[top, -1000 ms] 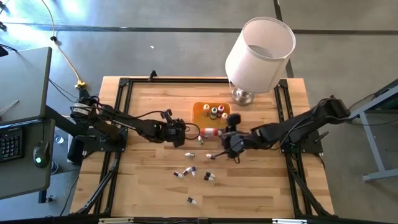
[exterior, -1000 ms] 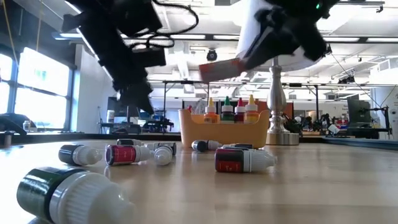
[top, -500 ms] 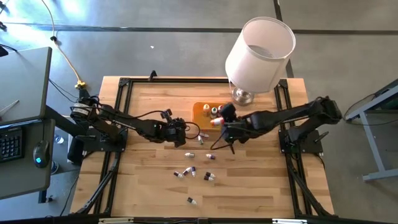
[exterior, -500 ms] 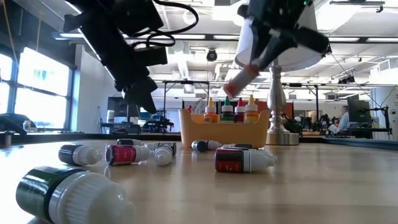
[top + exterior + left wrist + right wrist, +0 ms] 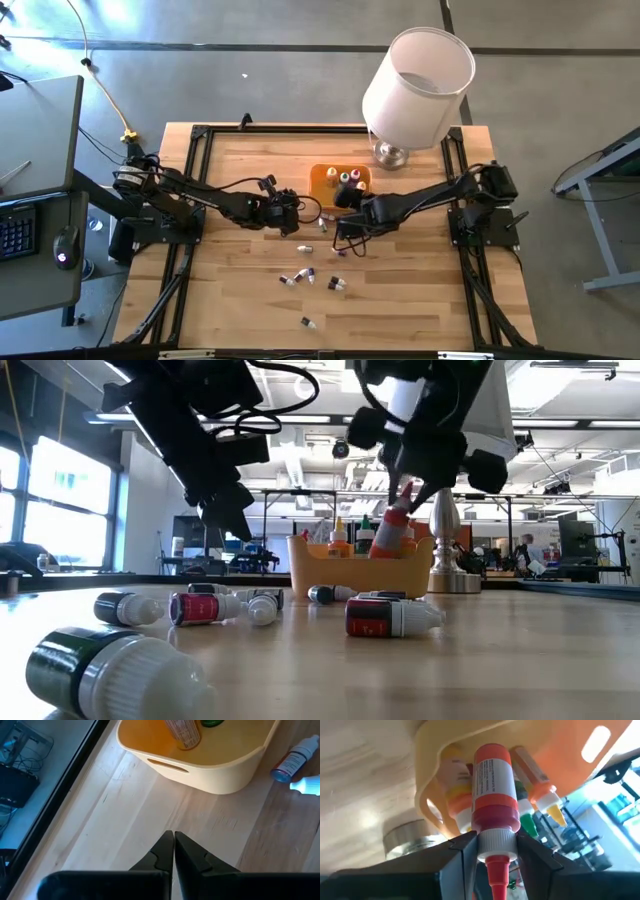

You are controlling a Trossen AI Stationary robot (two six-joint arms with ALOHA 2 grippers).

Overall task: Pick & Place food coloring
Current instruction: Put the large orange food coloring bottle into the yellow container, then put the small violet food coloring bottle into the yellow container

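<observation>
My right gripper (image 5: 347, 198) is over the near edge of the orange tray (image 5: 320, 182), shut on a red food coloring bottle (image 5: 492, 785). In the low view that bottle (image 5: 388, 535) stands tilted, red tip up, its base behind the tray wall (image 5: 350, 575). Four other bottles (image 5: 345, 176) stand upright in the tray. Several more lie on their sides on the table (image 5: 308, 276). My left gripper (image 5: 173, 840) hangs shut and empty above the wood, left of the tray (image 5: 215, 770). My right gripper pinches the red bottle's white collar (image 5: 495, 840), just under its red tip, between its two fingers (image 5: 465, 850). It comes slanting down from the table's right side. The bottle sticks out beyond the fingertips, base first into the tray; whether the base rests there is hidden.
A lamp with a white shade (image 5: 418, 75) stands on its metal base (image 5: 390, 155) just right of the tray, near the far edge. Loose bottles lie in the low view's foreground (image 5: 395, 618), (image 5: 205, 607). A black frame (image 5: 200, 135) borders the table.
My right gripper has carried the red bottle from the table's middle toward the far edge, to the tray, and sunk a little. It has rolled, turning the bottle from lying level to nearly upright with its tip up and base in the tray.
</observation>
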